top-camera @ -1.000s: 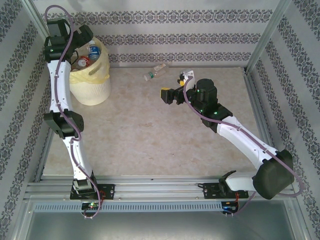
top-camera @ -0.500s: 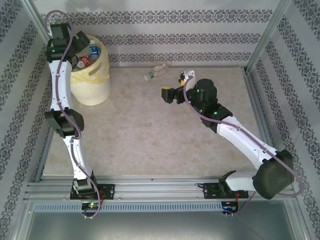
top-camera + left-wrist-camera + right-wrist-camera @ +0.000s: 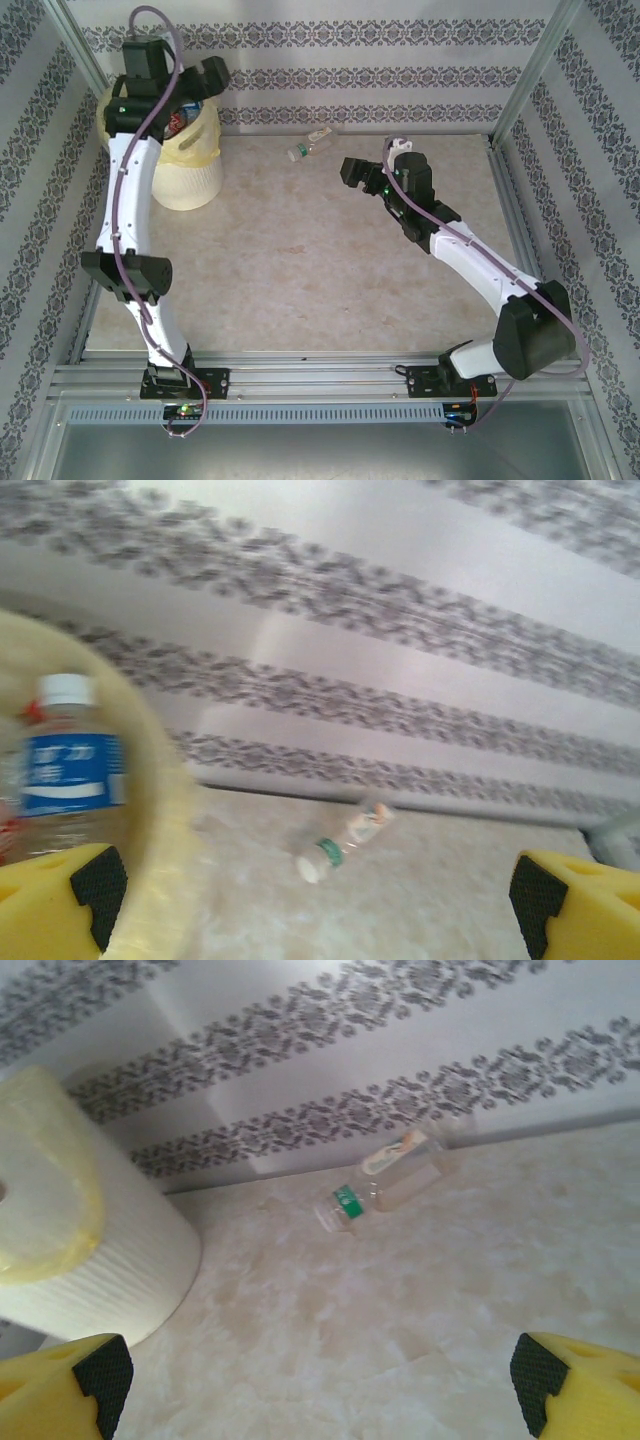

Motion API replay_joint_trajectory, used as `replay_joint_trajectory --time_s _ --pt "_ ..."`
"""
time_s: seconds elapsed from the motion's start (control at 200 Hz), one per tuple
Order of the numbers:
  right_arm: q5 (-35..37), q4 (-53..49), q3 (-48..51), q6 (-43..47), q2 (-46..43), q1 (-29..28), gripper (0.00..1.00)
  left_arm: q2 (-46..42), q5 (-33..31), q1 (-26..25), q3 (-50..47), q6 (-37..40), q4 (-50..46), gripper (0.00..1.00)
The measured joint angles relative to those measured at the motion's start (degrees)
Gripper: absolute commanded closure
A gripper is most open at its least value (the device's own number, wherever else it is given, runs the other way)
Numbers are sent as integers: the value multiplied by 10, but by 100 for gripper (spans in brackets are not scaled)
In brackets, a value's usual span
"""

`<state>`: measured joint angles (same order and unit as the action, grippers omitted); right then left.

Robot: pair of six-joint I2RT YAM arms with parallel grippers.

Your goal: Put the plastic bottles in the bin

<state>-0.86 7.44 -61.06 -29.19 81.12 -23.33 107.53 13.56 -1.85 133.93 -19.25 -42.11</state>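
Note:
One clear plastic bottle with a green label band lies on its side near the back wall, also seen as the bottle and the bottle. The cream bin with its yellow liner stands at the back left and holds several bottles, among them a blue-labelled bottle. My left gripper hovers open over the bin's far right rim and holds nothing. My right gripper is open and holds nothing, right of the lying bottle and facing it. The yellow fingertips are spread wide.
Patterned walls close in the back and both sides, with a metal post at the right rear corner. The bin's liner rim is close to my left finger. Bare marbled tabletop stretches between the arms.
The left arm has swung up and right, carrying its gripper across the bin to the far rim. The right gripper has moved toward the back wall. The lying bottle has not moved.

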Motion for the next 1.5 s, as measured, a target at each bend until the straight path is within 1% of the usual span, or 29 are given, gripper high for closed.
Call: replay_joint_trajectory --time_s 0.085,0.195,0.31,0.435,0.605,0.769,0.869,1.004,1.139,1.259,1.374,1.499 --pt "10 -11 -4 -23 10 8 2 -18 14 -29 -36 20 28 0" --pt "13 -26 -14 -47 25 19 2 -11 28 -62 -72 45 54 0" --pt "13 -31 -27 -66 39 27 2 33 32 -96 -79 69 67 0" --pt "9 -27 -31 -81 52 34 2 97 35 -121 -79 87 85 0" --pt "-15 14 -31 -111 89 46 2 170 45 -134 -80 118 113 0" --pt "-46 47 -54 -143 148 52 2 216 51 -136 -104 173 177 0" --pt "-62 55 -68 -155 165 54 2 252 50 -136 -103 209 211 0" --pt "-74 62 -75 -157 166 54 2 312 44 -136 -74 255 222 0" --pt "-76 63 -75 -156 164 56 2 374 40 -134 -19 297 220 0" --pt "-76 59 -75 -152 159 57 2 411 35 -134 22 334 217 0" --pt "-75 48 -75 -140 144 60 2 443 25 -134 60 366 214 2" --pt "-73 40 -75 -130 125 63 2 482 11 -132 109 386 212 8"
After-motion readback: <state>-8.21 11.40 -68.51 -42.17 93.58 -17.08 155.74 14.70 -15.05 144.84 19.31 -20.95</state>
